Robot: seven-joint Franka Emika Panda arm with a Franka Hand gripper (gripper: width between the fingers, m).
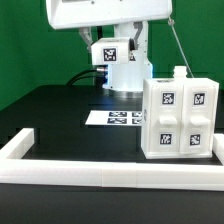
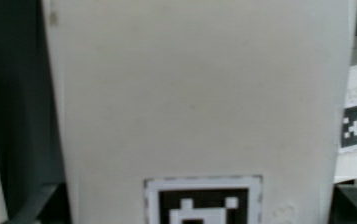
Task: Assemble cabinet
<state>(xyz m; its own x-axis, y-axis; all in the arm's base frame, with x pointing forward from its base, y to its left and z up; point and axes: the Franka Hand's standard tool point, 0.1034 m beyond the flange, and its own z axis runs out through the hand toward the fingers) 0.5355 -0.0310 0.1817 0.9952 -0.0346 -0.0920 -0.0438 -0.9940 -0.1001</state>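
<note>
behind the marker board [image 1: 115, 118], gripper [image 1: 108, 56] jaws clamp a white cabinet panel [image 2: 175, 100].

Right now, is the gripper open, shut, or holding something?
The gripper looks shut on the white cabinet panel; the panel hides its fingertips.

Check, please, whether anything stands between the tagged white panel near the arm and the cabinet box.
Nothing visible stands between the panel and the cabinet box; the marker board lies flat beside that path.
</note>
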